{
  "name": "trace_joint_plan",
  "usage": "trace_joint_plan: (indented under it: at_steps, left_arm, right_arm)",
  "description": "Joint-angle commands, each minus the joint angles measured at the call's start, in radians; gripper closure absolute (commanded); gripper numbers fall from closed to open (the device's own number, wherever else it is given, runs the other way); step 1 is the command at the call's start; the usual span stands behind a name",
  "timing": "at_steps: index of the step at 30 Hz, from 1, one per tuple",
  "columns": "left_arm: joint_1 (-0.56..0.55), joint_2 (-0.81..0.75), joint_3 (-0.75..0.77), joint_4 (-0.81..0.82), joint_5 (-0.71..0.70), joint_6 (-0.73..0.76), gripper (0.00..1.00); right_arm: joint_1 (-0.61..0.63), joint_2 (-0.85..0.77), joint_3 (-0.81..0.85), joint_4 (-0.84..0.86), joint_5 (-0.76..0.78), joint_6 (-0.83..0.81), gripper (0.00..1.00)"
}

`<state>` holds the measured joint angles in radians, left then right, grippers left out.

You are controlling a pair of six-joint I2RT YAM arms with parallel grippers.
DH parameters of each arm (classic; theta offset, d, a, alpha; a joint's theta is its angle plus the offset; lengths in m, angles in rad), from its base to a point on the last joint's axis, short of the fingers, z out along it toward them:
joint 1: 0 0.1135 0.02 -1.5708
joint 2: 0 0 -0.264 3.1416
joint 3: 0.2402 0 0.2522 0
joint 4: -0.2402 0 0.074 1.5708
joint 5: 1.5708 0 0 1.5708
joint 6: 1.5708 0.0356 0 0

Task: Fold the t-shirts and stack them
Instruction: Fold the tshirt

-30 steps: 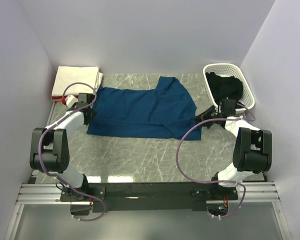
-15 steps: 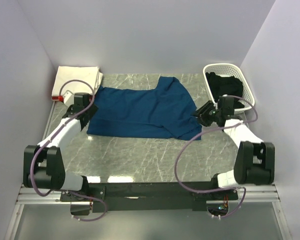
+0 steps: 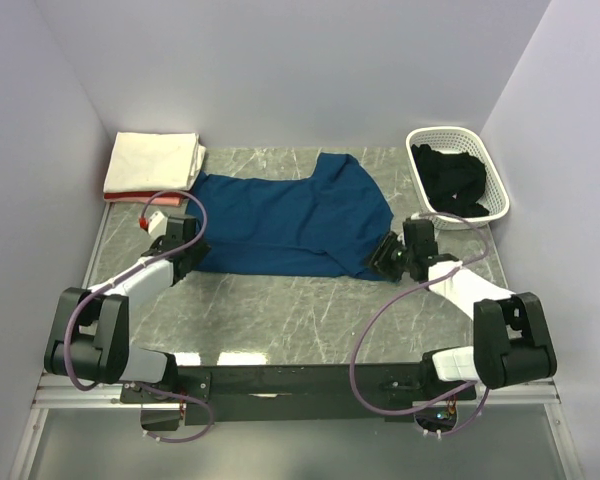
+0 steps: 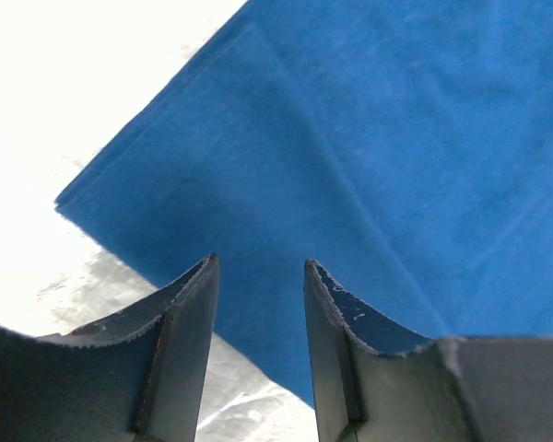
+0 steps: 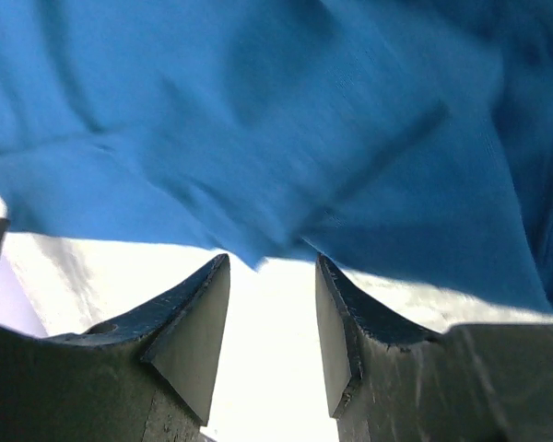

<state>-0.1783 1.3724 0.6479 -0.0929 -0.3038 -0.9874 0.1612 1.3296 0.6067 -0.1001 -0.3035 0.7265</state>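
Both open, empty: left gripper [image 4: 258, 267], right gripper [image 5: 272, 262] at lower corners of shirt [image 3: 290, 215], mid-frame.
Limp, light cloth; pinch corner hems.

Wrinkled blue t-shirt [image 5: 258, 120] fills upper view, edge just beyond right hand [image 5: 272, 269]; fingers apart, empty; pale bench [image 5: 275, 368] below.

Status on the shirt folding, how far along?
Done: cream shirt folded atop the red shirt, far left. In hand: blue shirt lies spread out; left fingers and right fingers open at its near corners, nothing gripped. Left: fold and stack it, then the black shirt in the basket.
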Motion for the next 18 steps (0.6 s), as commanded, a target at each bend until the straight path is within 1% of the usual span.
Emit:
trace_joint_plan:
  at_steps: [1, 7, 13, 18]
  left_arm:
    - [0.002, -0.006, -0.022, 0.058, -0.032, -0.010, 0.53]
    - [0.016, 0.014, -0.039, 0.067, -0.052, 0.001, 0.53]
    - [0.025, 0.001, -0.056, 0.073, -0.043, 0.003, 0.53]
    - [0.026, -0.007, -0.053, 0.067, -0.041, 0.006, 0.53]
  right_arm:
    - [0.027, -0.001, -0.044, 0.077, 0.017, 0.042, 0.51]
    - [0.050, 0.060, -0.064, 0.151, 0.000, 0.076, 0.51]
    - [0.057, 0.040, -0.104, 0.201, -0.029, 0.132, 0.51]
    - [0.061, 0.039, -0.120, 0.235, -0.043, 0.163, 0.54]
